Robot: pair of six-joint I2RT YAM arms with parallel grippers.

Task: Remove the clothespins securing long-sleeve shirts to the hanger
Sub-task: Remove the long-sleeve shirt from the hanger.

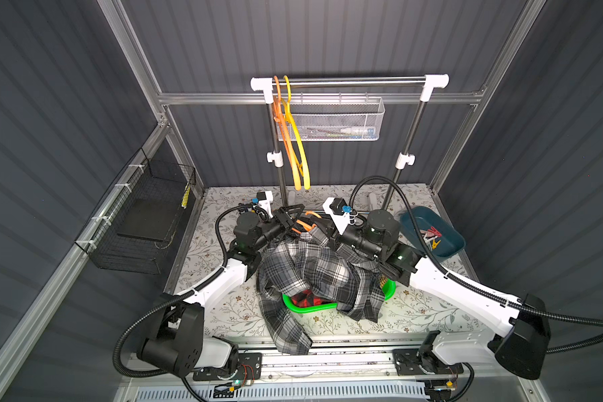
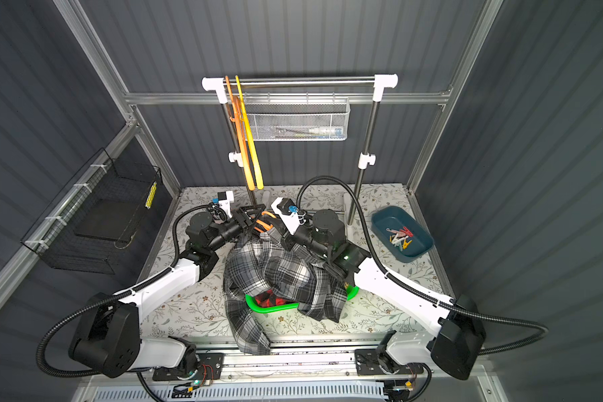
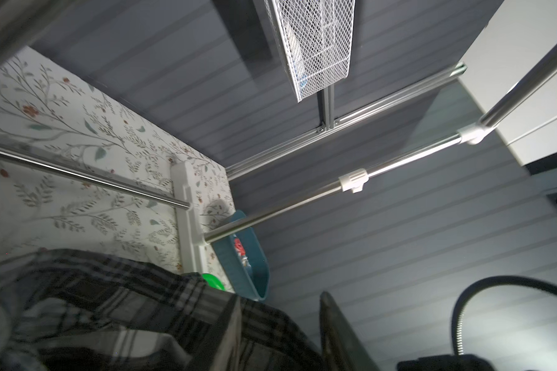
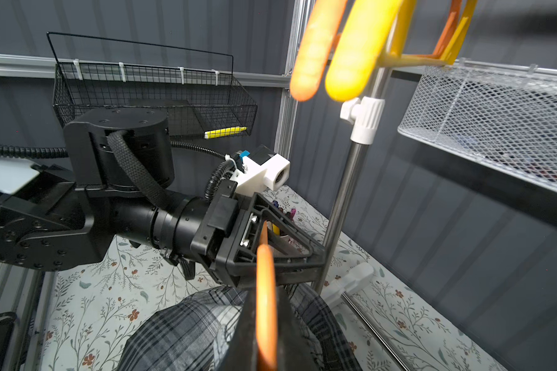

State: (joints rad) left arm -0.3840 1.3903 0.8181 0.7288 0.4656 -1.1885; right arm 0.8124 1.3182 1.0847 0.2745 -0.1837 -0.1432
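Several clothespins point(image 1: 431, 237) in teal tray point(image 1: 419, 217); R gripper point(image 1: 321, 228) clamps orange hanger point(image 4: 266, 305); L gripper point(image 1: 293, 215) jaws unclear.

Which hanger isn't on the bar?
The orange hanger down at the grey plaid shirt. The other orange hanger and the yellow hanger dangle bare from the bar.

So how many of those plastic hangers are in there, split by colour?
Orange hangers: 2, the orange rail hanger and the orange shirt hanger down by the grey plaid shirt.
Yellow hangers: 1, the yellow hanger on the rail.
Total: 3.
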